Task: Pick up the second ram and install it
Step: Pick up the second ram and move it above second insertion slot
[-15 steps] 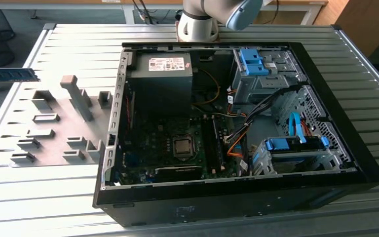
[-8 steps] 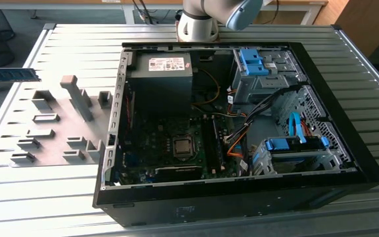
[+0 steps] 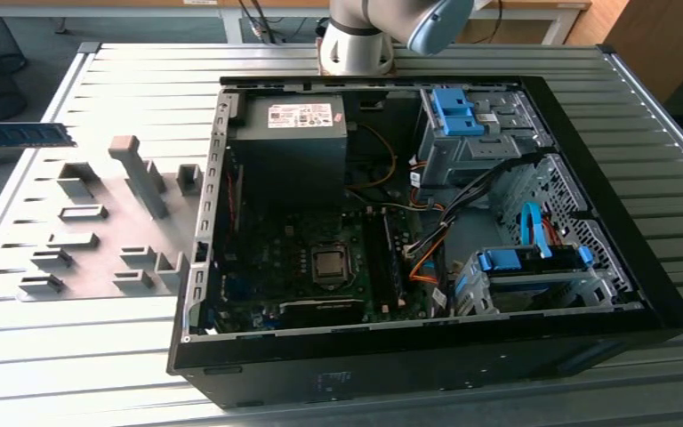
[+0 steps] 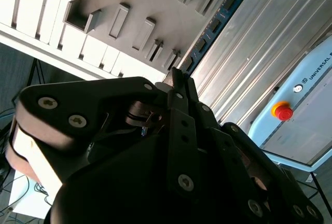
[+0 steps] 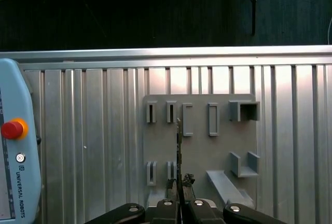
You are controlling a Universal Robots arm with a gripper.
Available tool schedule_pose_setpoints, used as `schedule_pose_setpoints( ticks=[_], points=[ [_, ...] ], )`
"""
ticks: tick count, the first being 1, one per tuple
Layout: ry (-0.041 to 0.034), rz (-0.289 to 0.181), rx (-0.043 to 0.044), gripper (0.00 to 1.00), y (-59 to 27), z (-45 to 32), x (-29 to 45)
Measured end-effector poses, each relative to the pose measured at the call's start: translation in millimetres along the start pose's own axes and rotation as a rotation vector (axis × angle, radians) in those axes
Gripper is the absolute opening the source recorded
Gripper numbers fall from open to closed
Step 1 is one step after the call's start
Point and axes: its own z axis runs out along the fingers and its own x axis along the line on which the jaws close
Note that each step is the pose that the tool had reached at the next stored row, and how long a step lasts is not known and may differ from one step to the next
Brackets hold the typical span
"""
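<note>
Pinching with jaws closed almost together on one end of the long, thin, flat blue circuit-board stick (image 3: 28,135), across its flat faces, in the black two-finger gripper (image 5: 180,182). Held in the air at the exterior view's far left, by the rim of the ribbed metal table (image 3: 140,80), clear of any slot. Seen edge-on in the first wrist view.

Further right, the grey plastic holder plate (image 3: 104,236). Then, well apart, the open black computer case (image 3: 437,365) with its dark green motherboard (image 3: 282,258).

Probably light and stiff, yet thin and brittle, and apt to pivot in a one-end pinch. Best held by flat faces or short ends, off the contact edge and the black chips (image 4: 213,24).
</note>
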Motion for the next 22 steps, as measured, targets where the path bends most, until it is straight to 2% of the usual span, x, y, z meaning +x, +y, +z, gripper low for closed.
schedule_pose_setpoints(
  ticks=[22],
  points=[
    [0.0, 0.0, 0.0, 0.14, -5.8, 0.0, -0.2]
  ],
)
